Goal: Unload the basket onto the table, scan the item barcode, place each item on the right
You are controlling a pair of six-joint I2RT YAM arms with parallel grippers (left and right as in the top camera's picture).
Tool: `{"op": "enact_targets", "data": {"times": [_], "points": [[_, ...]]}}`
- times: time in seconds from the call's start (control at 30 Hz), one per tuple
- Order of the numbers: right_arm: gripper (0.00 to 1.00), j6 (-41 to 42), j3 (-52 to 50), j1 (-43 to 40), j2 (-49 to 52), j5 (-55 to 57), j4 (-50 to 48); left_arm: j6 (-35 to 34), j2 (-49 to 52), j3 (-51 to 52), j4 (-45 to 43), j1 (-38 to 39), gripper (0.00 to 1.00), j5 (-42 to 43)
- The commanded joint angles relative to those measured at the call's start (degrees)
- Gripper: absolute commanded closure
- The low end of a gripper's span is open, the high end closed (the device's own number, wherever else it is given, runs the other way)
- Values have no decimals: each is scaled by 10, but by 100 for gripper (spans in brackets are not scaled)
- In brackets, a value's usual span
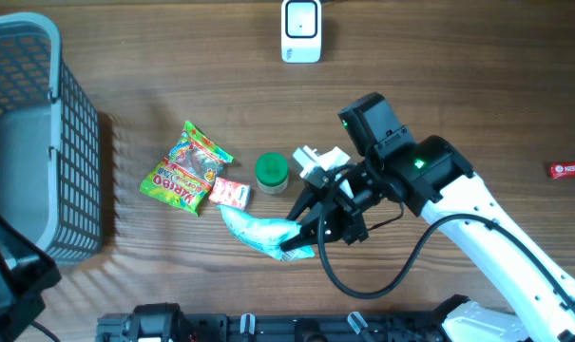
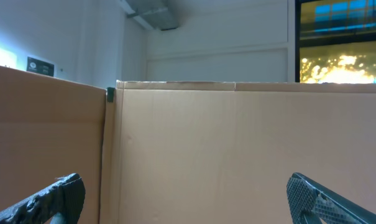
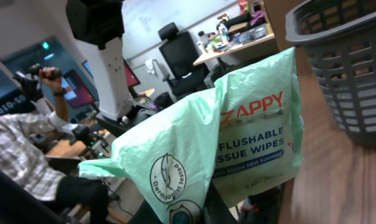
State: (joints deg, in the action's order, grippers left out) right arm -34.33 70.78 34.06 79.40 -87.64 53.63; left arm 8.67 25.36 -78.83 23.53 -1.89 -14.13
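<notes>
The item, a pale green pack of flushable wipes, hangs well above the table in front of the other goods, with my right gripper shut on its right end. In the right wrist view the pack fills the middle, printed face toward the camera, pinched at its lower fold by my right gripper. A barcode shows on the pack's right end in the overhead view. The white scanner stands at the table's far edge. My left gripper is open and holds nothing, facing a cardboard wall.
A grey mesh basket stands at the left. A colourful candy bag, a small pink pack and a green-lidded jar lie mid-table. A red wrapper lies at the right edge. The left arm sits at the bottom left.
</notes>
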Motion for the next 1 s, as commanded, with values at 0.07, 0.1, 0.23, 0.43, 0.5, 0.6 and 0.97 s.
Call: {"op": "enact_targets", "data": {"times": [0.07, 0.1, 0.23, 0.43, 0.5, 0.6, 0.97], "points": [[96, 219, -2, 2, 16, 221, 3, -2, -63, 63, -26, -3, 0, -7], [96, 298, -7, 2, 18, 314, 8, -2, -74, 76, -33, -3, 0, -7], [96, 511, -18, 1, 18, 665, 46, -2, -126, 136, -64, -3, 0, -7], [96, 572, -26, 1, 21, 879, 14, -2, -176, 189, -92, -6, 0, -7], [96, 569, -45, 2, 30, 882, -8, -2, -184, 193, -92, -12, 0, -7], [96, 600, -77, 1, 57, 942, -26, -2, -193, 193, -95, -22, 0, -7], [0, 610, -77, 1, 147, 861, -73, -2, -200, 194, -94, -31, 0, -7]]}}
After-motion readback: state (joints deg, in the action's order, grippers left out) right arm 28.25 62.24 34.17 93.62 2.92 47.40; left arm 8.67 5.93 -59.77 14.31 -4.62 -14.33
